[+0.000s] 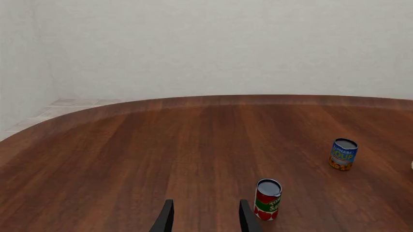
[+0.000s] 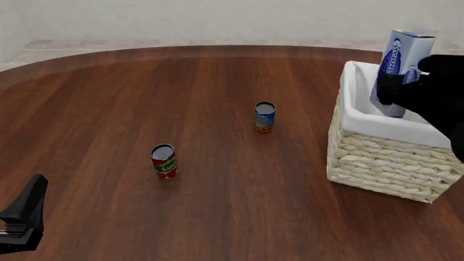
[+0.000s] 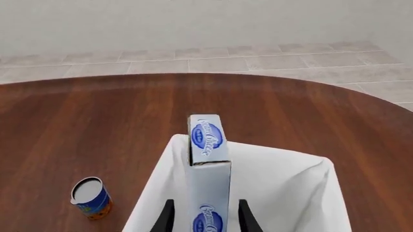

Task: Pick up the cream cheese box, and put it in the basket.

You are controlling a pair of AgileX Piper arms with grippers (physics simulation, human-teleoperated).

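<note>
Over at three o'clock on the desk (image 2: 108, 98), the right gripper (image 2: 395, 89) has its jaws open around the cream cheese box (image 2: 401, 65), right above the basket (image 2: 384, 157). The box stands on end, long axis close to vertical, top tipped a little toward one o'clock, lower end down inside the white lining and upper end well above the rim. From the right wrist, the box (image 3: 208, 164) runs straight out between the two fingers (image 3: 166, 217), a blue oval logo on its far end and another near the jaws, the basket's cloth (image 3: 284, 188) spread beneath it. At seven o'clock the left gripper (image 1: 203, 217) hangs low with jaws spread, nothing between them. A red can (image 2: 164, 161) stands near centre, a blue can (image 2: 264, 117) beyond it toward the basket, both upright.
</note>
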